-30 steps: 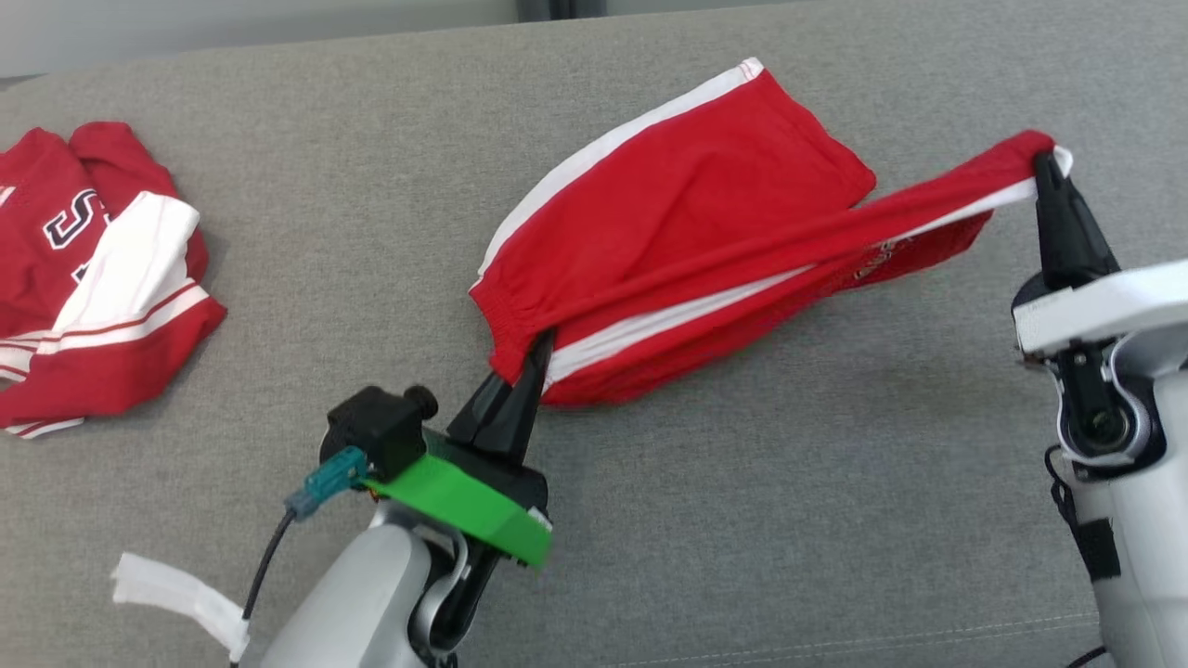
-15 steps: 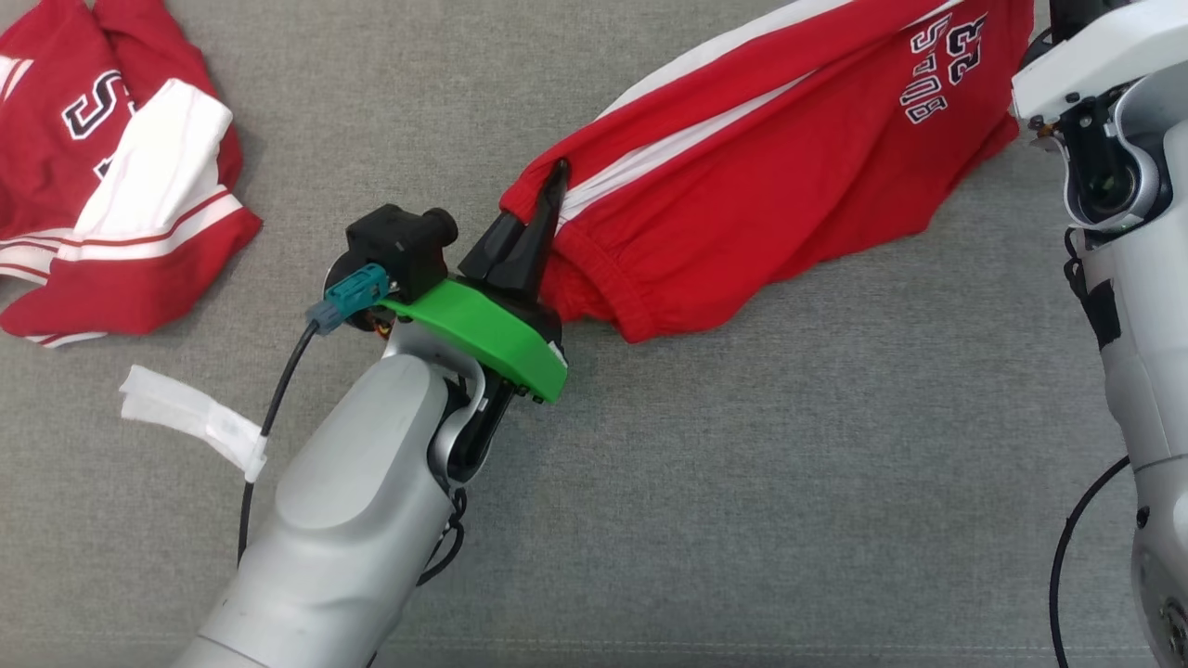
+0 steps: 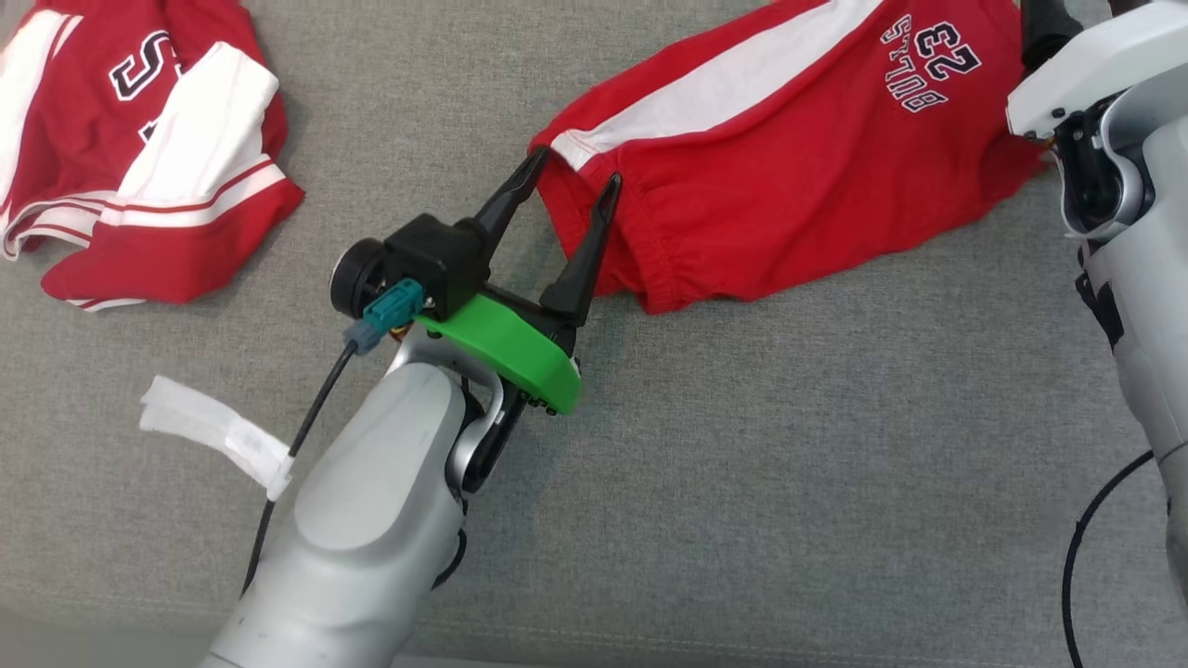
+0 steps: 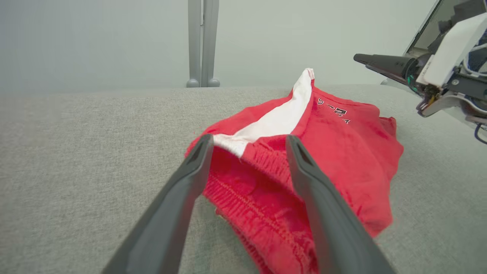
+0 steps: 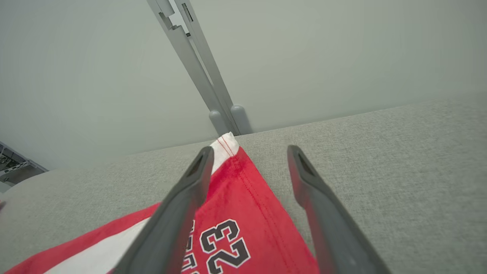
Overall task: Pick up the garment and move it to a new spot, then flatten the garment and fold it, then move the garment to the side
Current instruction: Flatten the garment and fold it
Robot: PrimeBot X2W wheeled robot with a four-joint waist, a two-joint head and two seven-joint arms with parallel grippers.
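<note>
Red shorts (image 3: 789, 176) with a white stripe lie spread on the grey cloth (image 3: 789, 482), up at the far right of our head view. We can read the number 23 (image 3: 949, 48) on one leg.

Our left gripper (image 3: 575, 167) is wide open. Its two dark fingers stand apart, one on each side of the stretchy waist corner of the shorts. In our left wrist view that corner sits right between the fingers, and it lies loose.

Our right gripper (image 5: 250, 150) is wide open too. In our right wrist view the leg end with the white edge lies between its fingers, close to the finger on the left of that view. We cannot tell if the fingers touch the shorts there.

A green part (image 3: 506, 348) sits on our left wrist. Well off to the left lie some red and white clothes (image 3: 158, 167), all crumpled. Near our left arm lies a small white strip (image 3: 213, 431).
</note>
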